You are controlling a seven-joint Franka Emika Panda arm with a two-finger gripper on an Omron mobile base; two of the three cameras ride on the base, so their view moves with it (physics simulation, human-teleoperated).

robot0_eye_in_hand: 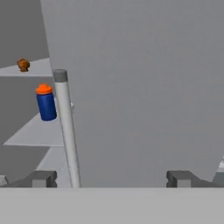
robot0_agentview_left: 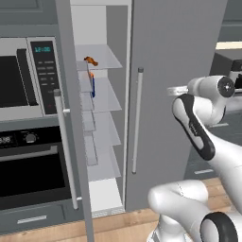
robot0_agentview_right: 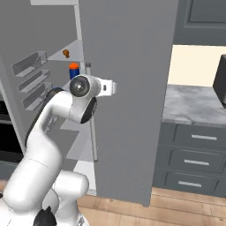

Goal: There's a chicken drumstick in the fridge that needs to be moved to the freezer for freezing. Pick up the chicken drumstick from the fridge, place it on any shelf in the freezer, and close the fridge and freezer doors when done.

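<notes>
The chicken drumstick point(robot0_agentview_left: 90, 60) point(robot0_agentview_right: 66, 53) point(robot0_eye_in_hand: 23, 65) is a small orange-brown lump on the top glass shelf point(robot0_agentview_left: 105, 57) of the narrow freezer point(robot0_agentview_left: 106, 118), whose door stands open. A blue can with an orange top point(robot0_eye_in_hand: 45, 102) stands one shelf lower. The wide grey door point(robot0_agentview_left: 179, 94) of the fridge looks closed, so its inside is hidden. My gripper point(robot0_eye_in_hand: 112, 179) is open and empty. It faces that door close up, with the door's long handle point(robot0_eye_in_hand: 65, 127) just inside the left fingertip point(robot0_eye_in_hand: 43, 178).
The open freezer door point(robot0_agentview_left: 75, 142) carries several clear bins point(robot0_agentview_right: 31, 79) and stands left of the arm. A microwave point(robot0_agentview_left: 23, 80) and an oven point(robot0_agentview_left: 28, 165) are built in further left. A grey counter with drawers point(robot0_agentview_right: 194, 137) runs to the right.
</notes>
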